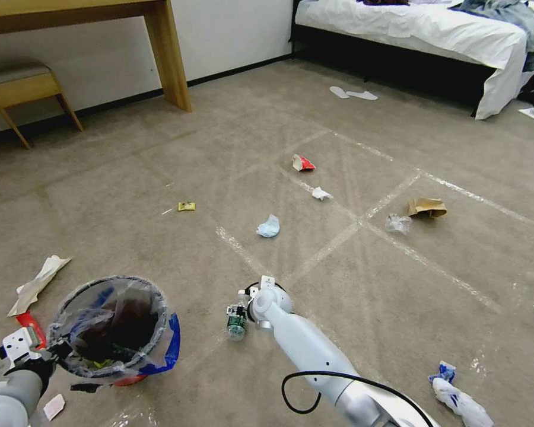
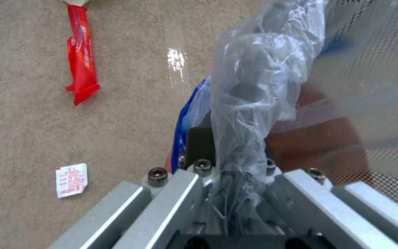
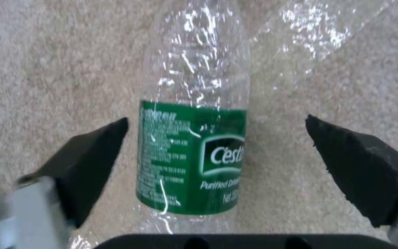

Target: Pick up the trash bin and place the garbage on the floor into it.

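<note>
My left gripper (image 1: 43,354) is shut on the rim of the trash bin (image 1: 115,326), which has a clear liner, a red body and a blue patch. The left wrist view shows the gripper (image 2: 236,173) clamping the crinkled liner and rim of the trash bin (image 2: 319,138). My right gripper (image 1: 238,312) is down at the floor (image 1: 160,178), open. In the right wrist view the clear bottle (image 3: 192,152) with its green label lies on the carpet between the gripper's (image 3: 216,118) spread black pads (image 3: 88,162), touching neither. The bottle (image 1: 236,326) is just right of the bin.
More garbage lies about: red-white carton (image 1: 302,163), tissue (image 1: 321,193), blue mask (image 1: 269,226), brown bag (image 1: 426,207), yellow wrapper (image 1: 186,206), white paper (image 1: 38,283), red wrapper (image 2: 81,58). Slippers (image 1: 353,93), a bed (image 1: 433,35), a desk leg (image 1: 169,56) and a stool (image 1: 24,89) stand farther off.
</note>
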